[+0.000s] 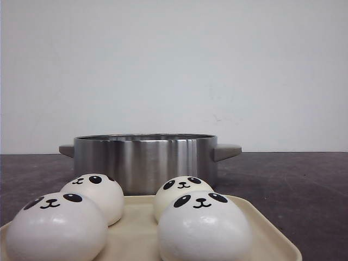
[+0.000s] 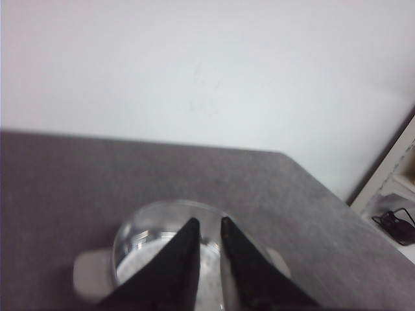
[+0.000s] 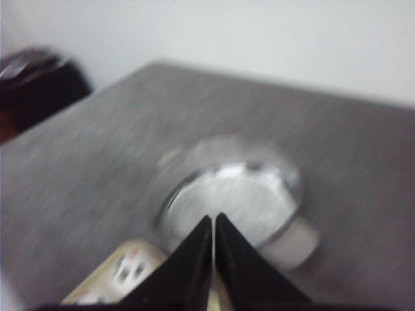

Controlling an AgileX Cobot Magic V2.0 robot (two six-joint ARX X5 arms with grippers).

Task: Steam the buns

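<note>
**Panda buns face the camera, pot behind**

Dark table (image 1: 304, 179) carries a cream tray (image 1: 136, 234) with four buns (image 1: 204, 225), domes up, faces toward the camera. Just behind stands a steel pot (image 1: 145, 160). Left gripper (image 2: 209, 223) is slightly parted, empty; right gripper (image 3: 213, 220) is pressed together, empty.

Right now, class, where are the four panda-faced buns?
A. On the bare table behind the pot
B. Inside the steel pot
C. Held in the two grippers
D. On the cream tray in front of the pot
D: in the front view all four buns sit on the cream tray, nearer the camera than the steel pot, and neither gripper holds one.
</note>
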